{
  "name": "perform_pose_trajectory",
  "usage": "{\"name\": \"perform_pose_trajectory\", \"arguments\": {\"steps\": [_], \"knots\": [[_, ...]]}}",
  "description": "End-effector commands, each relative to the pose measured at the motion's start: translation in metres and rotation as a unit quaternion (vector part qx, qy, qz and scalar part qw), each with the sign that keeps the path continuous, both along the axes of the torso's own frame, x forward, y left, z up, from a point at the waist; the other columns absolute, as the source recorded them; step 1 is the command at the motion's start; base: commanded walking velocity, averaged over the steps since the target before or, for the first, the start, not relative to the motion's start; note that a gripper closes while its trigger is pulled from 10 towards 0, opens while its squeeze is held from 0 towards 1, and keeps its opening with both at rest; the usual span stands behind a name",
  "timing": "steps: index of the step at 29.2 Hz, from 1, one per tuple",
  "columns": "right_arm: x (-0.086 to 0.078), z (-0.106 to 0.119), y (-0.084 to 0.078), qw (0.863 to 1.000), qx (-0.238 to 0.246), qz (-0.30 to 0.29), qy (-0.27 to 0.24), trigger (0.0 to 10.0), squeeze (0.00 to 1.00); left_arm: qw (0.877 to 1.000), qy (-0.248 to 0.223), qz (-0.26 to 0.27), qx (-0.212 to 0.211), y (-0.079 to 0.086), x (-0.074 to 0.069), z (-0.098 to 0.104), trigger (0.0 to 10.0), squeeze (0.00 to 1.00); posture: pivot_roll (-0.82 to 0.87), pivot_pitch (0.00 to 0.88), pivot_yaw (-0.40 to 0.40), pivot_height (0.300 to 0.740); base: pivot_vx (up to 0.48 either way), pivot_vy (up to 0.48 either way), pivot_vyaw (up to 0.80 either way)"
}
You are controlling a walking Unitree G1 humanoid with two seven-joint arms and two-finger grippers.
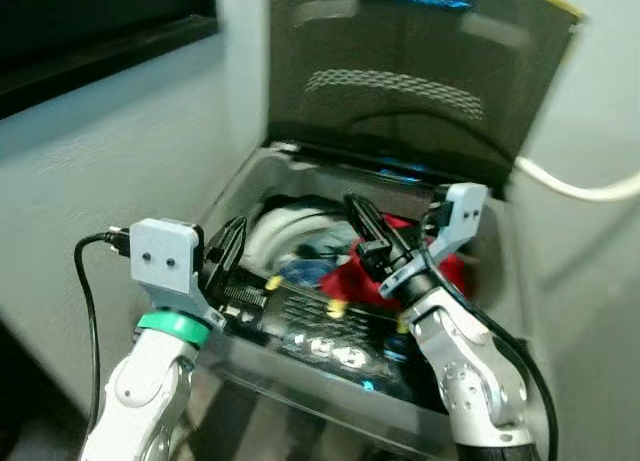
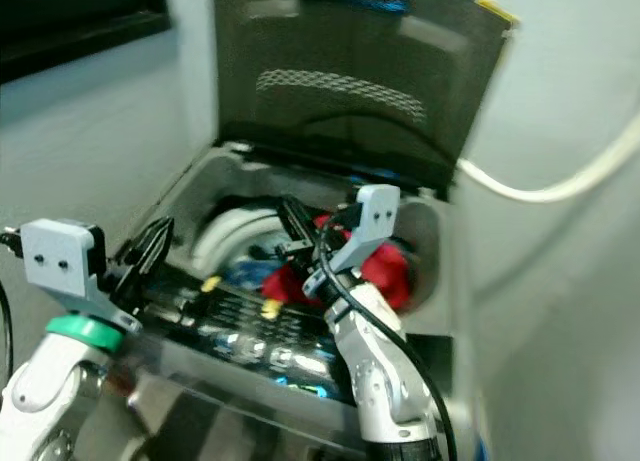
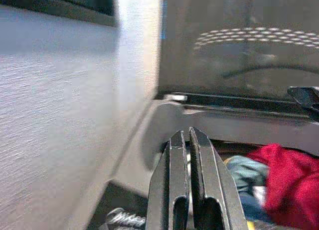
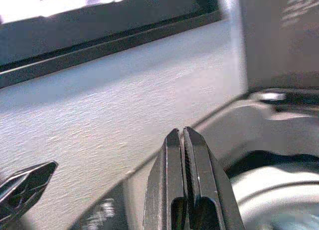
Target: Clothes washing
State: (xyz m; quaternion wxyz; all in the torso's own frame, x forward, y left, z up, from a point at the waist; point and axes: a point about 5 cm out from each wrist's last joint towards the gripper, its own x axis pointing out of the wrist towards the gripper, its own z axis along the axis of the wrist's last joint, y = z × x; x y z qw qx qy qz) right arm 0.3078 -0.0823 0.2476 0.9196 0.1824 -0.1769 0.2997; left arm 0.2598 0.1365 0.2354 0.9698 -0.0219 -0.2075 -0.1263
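Both pairs of fingers, left (image 1: 232, 243) and right (image 1: 362, 221), pressed together, empty, right pair above red garment (image 1: 385, 271) in washer drum (image 1: 290, 226), left pair at left edge of washer opening.

This is a home laundry corner. A top-loading washing machine (image 1: 300, 356) stands close against a pale textured wall (image 1: 110, 141), its dark tinted lid (image 1: 410, 71) raised upright at the back. The round white drum rim (image 1: 275, 226) shows in the opening, with clothes inside: a red garment (image 3: 289, 182) and some blue and teal pieces (image 1: 305, 271). A lit control panel (image 1: 320, 341) runs along the machine's front edge, and a white hose or cable (image 1: 580, 189) hangs on the wall beside it.
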Motion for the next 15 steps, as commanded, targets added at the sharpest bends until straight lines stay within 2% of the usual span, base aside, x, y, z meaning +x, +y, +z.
{"name": "perform_pose_trajectory", "arguments": {"steps": [1, 7, 8, 10, 12, 15], "knots": [[-0.001, 0.0, -0.004, 1.0, 0.004, -0.005, -0.001, 10.0, 0.0, 1.0, 0.004, -0.008, 0.006, -0.003, 0.0, -0.002, 10.0, 0.0, 0.02, 0.0, -0.02, 0.74, 0.0, 0.0, 0.8], [-0.001, -0.001, -0.004, 1.0, 0.001, -0.007, -0.001, 10.0, 0.0, 1.0, 0.0, -0.026, 0.009, -0.008, -0.001, 0.0, 10.0, 0.0, 0.02, 0.0, -0.016, 0.74, 0.0, 0.0, 0.8], [-0.001, -0.001, -0.004, 1.0, 0.0, -0.007, -0.001, 10.0, 0.0, 0.998, 0.013, -0.031, 0.046, -0.012, 0.0, -0.004, 10.0, 0.0, 0.02, 0.0, -0.016, 0.74, 0.0, 0.0, 0.8], [-0.001, -0.001, -0.004, 1.0, 0.0, -0.007, -0.001, 10.0, 0.0, 0.998, 0.021, -0.028, 0.051, -0.013, 0.0, -0.006, 10.0, 0.0, 0.02, 0.0, -0.014, 0.74, 0.0, 0.0, 0.8], [-0.001, -0.001, -0.004, 1.0, 0.0, -0.008, -0.001, 10.0, 0.0, 0.998, 0.026, -0.021, 0.045, -0.012, 0.001, -0.007, 10.0, 0.0, 0.02, 0.0, -0.014, 0.74, 0.0, 0.0, 0.8], [-0.001, -0.002, -0.004, 1.0, -0.003, -0.011, -0.001, 10.0, 0.0, 0.998, 0.05, -0.02, 0.014, -0.008, 0.003, -0.013, 10.0, 0.0, 0.02, 0.0, -0.013, 0.74, 0.0, 0.0, 0.8]]}}
